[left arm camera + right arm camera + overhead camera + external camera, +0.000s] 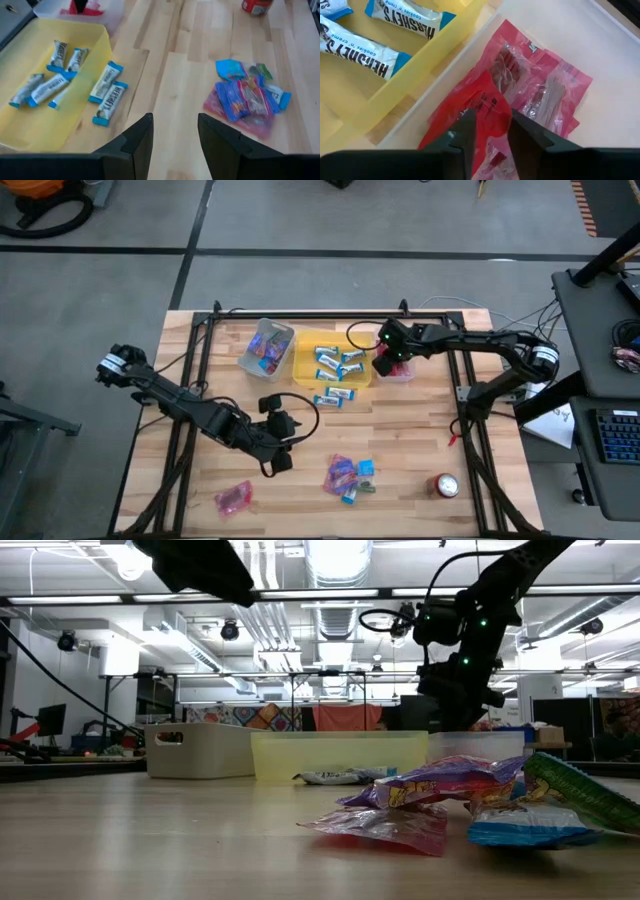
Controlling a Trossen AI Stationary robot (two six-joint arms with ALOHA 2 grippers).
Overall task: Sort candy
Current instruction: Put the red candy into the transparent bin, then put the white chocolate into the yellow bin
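My right gripper [384,362] hovers over a clear bin [403,374] at the table's far right, opening to let go of a red-pink candy [487,107]. More red-pink candy [545,90] lies in that bin. The yellow bin [303,358] holds blue-and-white candy [338,362], and two more such pieces [335,395] lie on the table in front of it. A white bin [252,358] holds blue-purple candy [266,348]. My left gripper [277,442] hangs open at mid-table, left of a mixed loose pile [347,476]. One pink piece [232,498] rests near the near edge. My right gripper releases a red-pink candy from between the two fingers [466,131], coming from above and pointing down into the clear bin. The piece sits over the other red candies there; whether it hangs clear of them I cannot tell.
A round red and silver can [445,485] stands at the near right corner. Black frame rails [200,370] run along the table's left and right sides. Bare wood [400,430] lies between the bins and the loose pile. Cables loop near both arms.
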